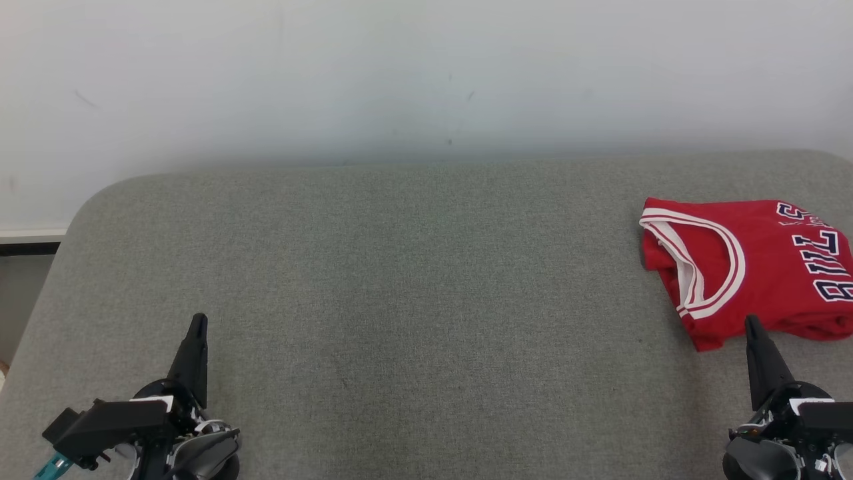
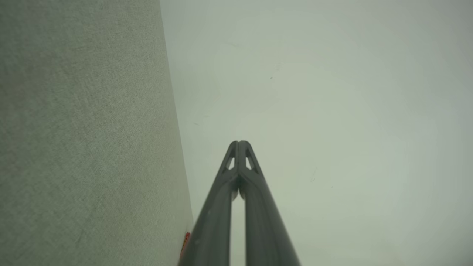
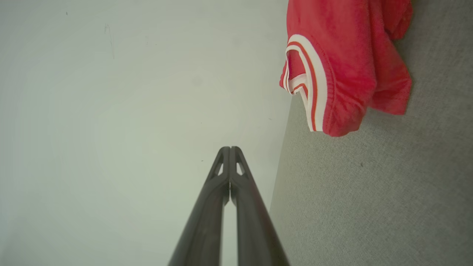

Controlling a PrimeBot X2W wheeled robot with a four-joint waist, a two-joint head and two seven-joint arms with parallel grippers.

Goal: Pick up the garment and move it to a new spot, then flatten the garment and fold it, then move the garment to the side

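The red jersey (image 1: 746,267) lies folded into a compact bundle at about 3 o'clock on the grey table (image 1: 400,300), close to its right edge and partly cut off by the head view's border. Its white-and-red trim (image 1: 700,267) faces 9 o'clock and the dark lettering (image 1: 826,260) sits toward 3 o'clock. The left gripper (image 1: 197,321) rests at 7 o'clock with its two fingers pressed together and nothing between them. The right gripper (image 1: 752,323) is at 5 o'clock, likewise pinched closed and empty, its tip near the jersey's near hem. The right wrist view shows a clear gap between the fingers and the cloth. Both point toward the pale wall (image 1: 400,80) at 12 o'clock. Judging by how it lies, the jersey looks already folded and set aside, so little of the task seems to remain. As a thing to handle it should be light, thin and limp, probably a little slick, so the stacked layers could slide apart or spill open if only the top one is caught. A safer hold would be a pinch through every layer at the thick folded edge on the 6 o'clock side, ideally with a second hold at the opposite end. The loose trimmed opening would likely just peel back.
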